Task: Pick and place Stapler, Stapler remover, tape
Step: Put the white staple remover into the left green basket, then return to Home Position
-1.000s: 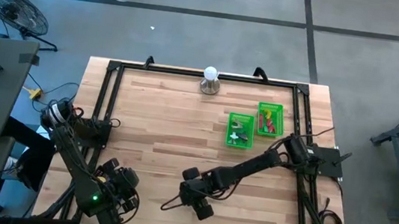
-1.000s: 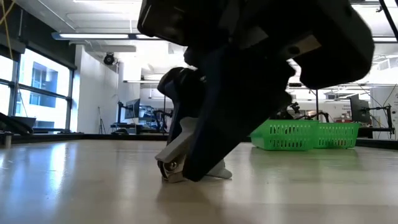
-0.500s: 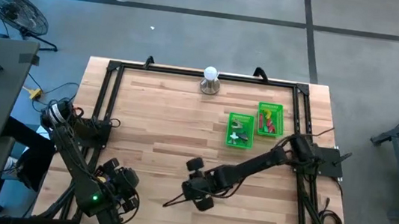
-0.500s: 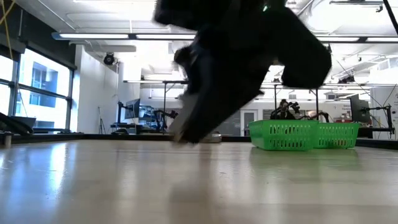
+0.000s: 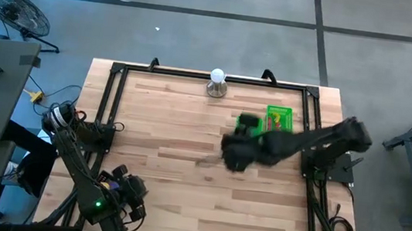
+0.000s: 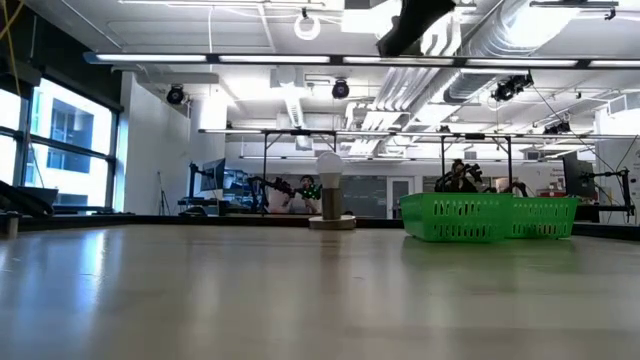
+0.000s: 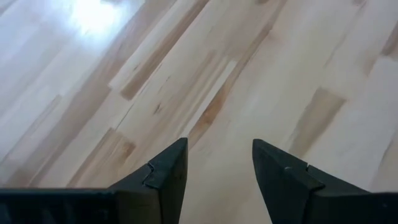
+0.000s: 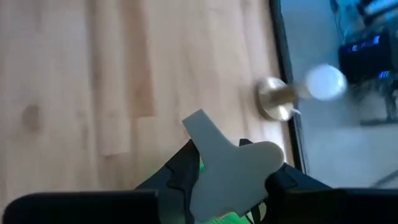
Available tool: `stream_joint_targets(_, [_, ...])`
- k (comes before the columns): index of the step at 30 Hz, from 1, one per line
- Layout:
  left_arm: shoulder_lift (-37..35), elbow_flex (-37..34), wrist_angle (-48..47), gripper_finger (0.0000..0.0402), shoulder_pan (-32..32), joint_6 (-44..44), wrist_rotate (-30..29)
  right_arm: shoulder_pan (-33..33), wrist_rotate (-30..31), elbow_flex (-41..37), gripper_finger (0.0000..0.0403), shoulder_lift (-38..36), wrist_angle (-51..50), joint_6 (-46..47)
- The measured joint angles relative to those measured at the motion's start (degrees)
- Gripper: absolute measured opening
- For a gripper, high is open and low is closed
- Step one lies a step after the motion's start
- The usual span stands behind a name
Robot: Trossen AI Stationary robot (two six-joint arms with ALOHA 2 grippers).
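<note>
Left tool (image 7: 214,168) waits low over bare desk (image 5: 166,126) at the near left corner, fingers spread, nothing between them.

Right tool (image 5: 234,151) is raised above the desk, just at the near bin's (image 5: 250,121) edge. In the right wrist view its fingers pinch a flat grey winged piece, most likely the staple remover (image 8: 227,165); a strip of green shows just beneath it.

Far bin (image 5: 278,120) sits beside the near one and holds reddish items. I cannot tell whether these are tape rolls. A lamp (image 5: 217,83) stands at the far edge.

Step in hand, as judged: carry phase of a pick-and-place. Next move calls for centring over a bin, lowering, then spreading the fingers to drop the piece inside.
</note>
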Motion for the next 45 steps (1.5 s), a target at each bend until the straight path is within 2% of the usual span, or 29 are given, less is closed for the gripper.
stream_joint_targets(5, [0.0, 0.0, 1.58, 0.0172, 0.0, 1.94, -3.11, -9.13, -9.21, -1.74, 0.0091, -5.74, 4.17, -2.81])
stream_joint_targets(11, [0.0, 0.0, 2.46, 0.0172, 0.0, 2.11, -4.3, -20.86, -24.97, -17.72, 0.0091, -9.98, 18.84, -5.44])
stream_joint_targets(18, [0.02, 0.0, 2.24, 0.0172, 0.0, 2.76, -3.58, -27.49, -30.95, -39.79, 0.0091, -13.12, 34.35, -1.62])
stream_joint_targets(24, [0.0, 0.0, 2.14, 0.0172, 0.38, 5.14, -7.36, -29.14, -31.72, -48.17, 0.0091, -13.43, 42.12, -1.35])
stream_joint_targets(26, [0.0, 0.0, 2.17, 0.0172, 0.57, 5.88, -8.17, -29.18, -30.95, -48.48, 0.0096, -13.43, 42.77, -1.58])
stream_joint_targets(27, [0.0, 0.0, 2.21, 0.0172, 1.02, 6.67, -8.3, -29.21, -30.99, -48.39, 0.0112, -13.43, 42.82, -1.56])
stream_joint_targets(31, [0.0, 0.0, 2.6, 0.0172, 2.83, 11.49, -8.65, -29.15, -32.82, -46.4, 0.0208, -13.43, 40.46, -1.53])
stream_joint_targets(35, [0.0, 0.0, 2.67, 0.0172, 5.78, 16.66, -9.5, -29.16, -32.83, -40.77, 0.0269, -13.43, 30.2, -0.84])
stream_joint_targets(40, [0.0, 0.12, 1.3, 0.0172, 10.66, 28.11, -12.77, -29.05, -34.29, -31.89, 0.0293, -13.43, 15.73, -2.28])
stream_joint_targets(45, [-0.09, 5.12, -6.03, 0.0172, 17.02, 36.95, -23.52, -28.27, -37.13, -23.77, 0.0295, -13.43, 5.67, -5.65])
